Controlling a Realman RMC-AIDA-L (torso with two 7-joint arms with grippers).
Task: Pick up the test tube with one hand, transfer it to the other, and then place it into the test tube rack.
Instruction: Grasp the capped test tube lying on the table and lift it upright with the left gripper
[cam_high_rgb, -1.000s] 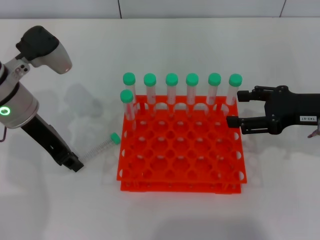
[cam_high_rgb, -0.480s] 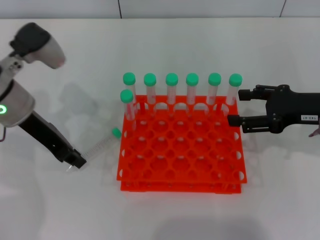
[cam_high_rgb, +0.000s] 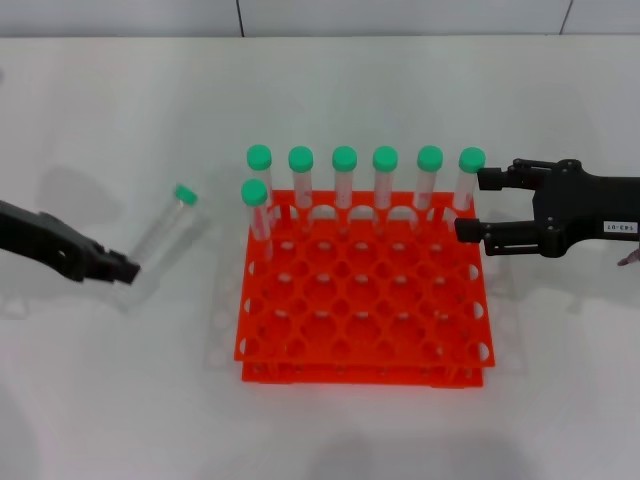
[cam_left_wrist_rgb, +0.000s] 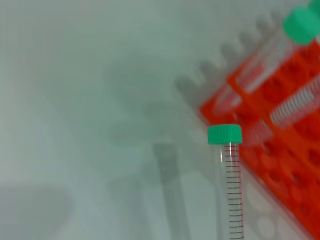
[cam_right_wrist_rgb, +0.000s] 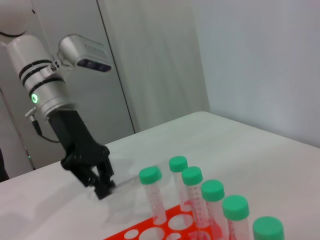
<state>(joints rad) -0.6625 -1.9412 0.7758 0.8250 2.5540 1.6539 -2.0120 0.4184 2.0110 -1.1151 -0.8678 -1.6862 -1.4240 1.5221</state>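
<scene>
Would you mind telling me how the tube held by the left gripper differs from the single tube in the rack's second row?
The held clear green-capped test tube is tilted, off the orange-red plastic rack, gripped at its bottom end by the left gripper. The second-row tube stands upright in the left-end hole, untouched. Both look alike.

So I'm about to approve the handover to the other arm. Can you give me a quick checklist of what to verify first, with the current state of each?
1. Left gripper holds the tube by its lower end: ok.
2. Tube is clear of the table: ok, lifted and tilted.
3. Green cap is on: ok.
4. Right gripper is open to receive: ok, at the right edge of the rack.
5. Free holes in the rack: ok, front rows are empty.
6. Firmness of the grip: cannot tell.
</scene>
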